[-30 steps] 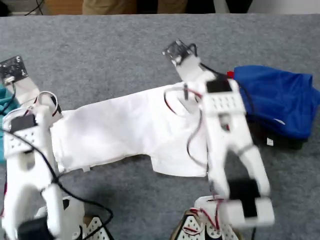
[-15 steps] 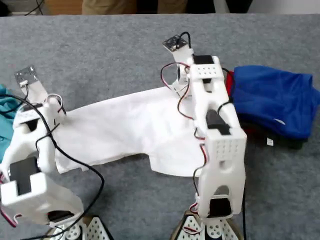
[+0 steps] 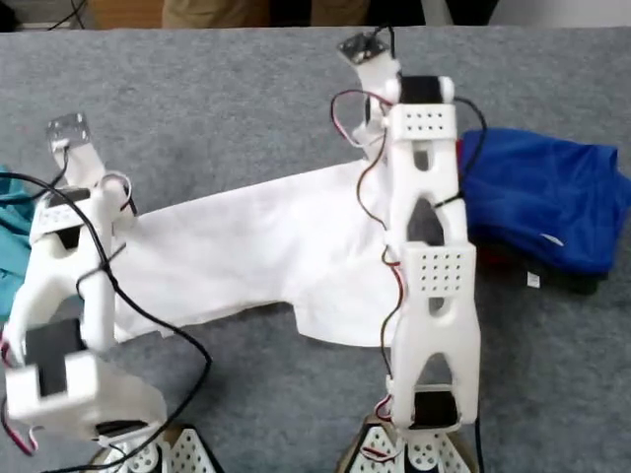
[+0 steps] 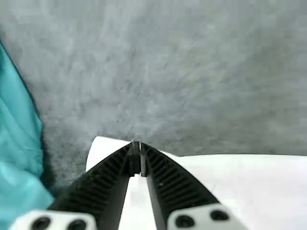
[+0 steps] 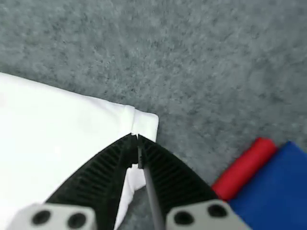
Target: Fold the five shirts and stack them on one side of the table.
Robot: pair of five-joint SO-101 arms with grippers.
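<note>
Since 1.0 s ago the right arm has stretched from its near-edge base toward the far side. The right arm, folded before, now lies straight over the white shirt [image 3: 246, 256], spread mid-table [image 3: 217, 108]. The wrist views show what the arms hide from above: the left gripper [image 4: 136, 143] and right gripper [image 5: 135, 139] each have jaws shut and empty above 1 far corner of the white shirt. A teal shirt [image 4: 17, 158] lies beside the left corner. A red shirt [image 5: 242, 165] under a blue shirt [image 3: 547, 197] lies beside the right corner.
</note>
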